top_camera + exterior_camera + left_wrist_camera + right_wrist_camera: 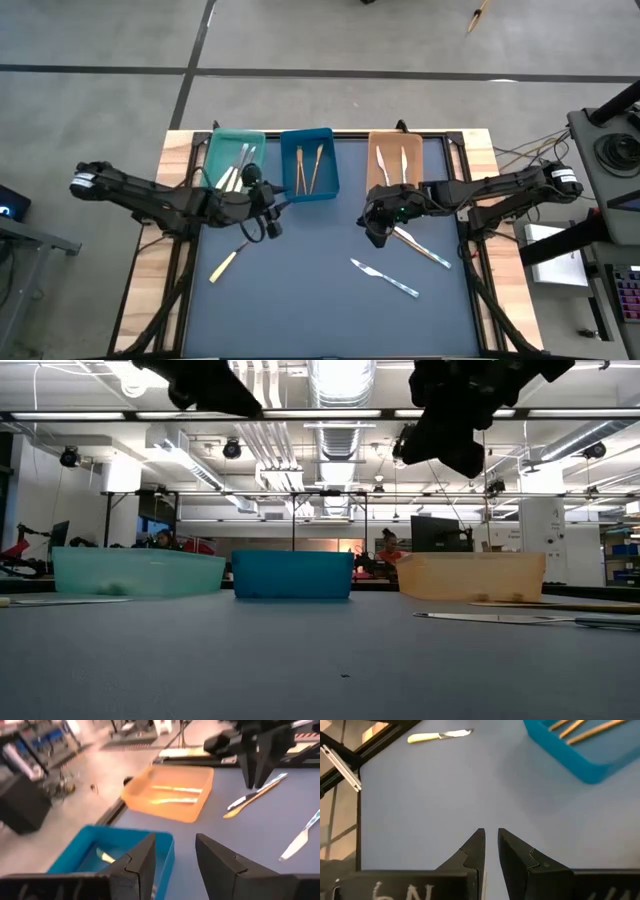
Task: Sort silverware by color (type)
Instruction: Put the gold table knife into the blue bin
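High view: four pieces of silverware loose on the mat.
Cream-handled knife [223, 266] lies diagonal near my left gripper [268, 212], jaws spread, empty. My right gripper [372, 232], jaws narrowly parted, hovers beside the crossed pair [422, 248].

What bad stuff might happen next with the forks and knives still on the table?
Two pieces cross under the right gripper: a wooden utensil and a blue-handled one. Picking up one might drag the other. The cream-handled knife lies near the mat's left edge, so a nudge could push it off. The left gripper, jaws apart and empty, hovers close to the blue tray and might bump it.
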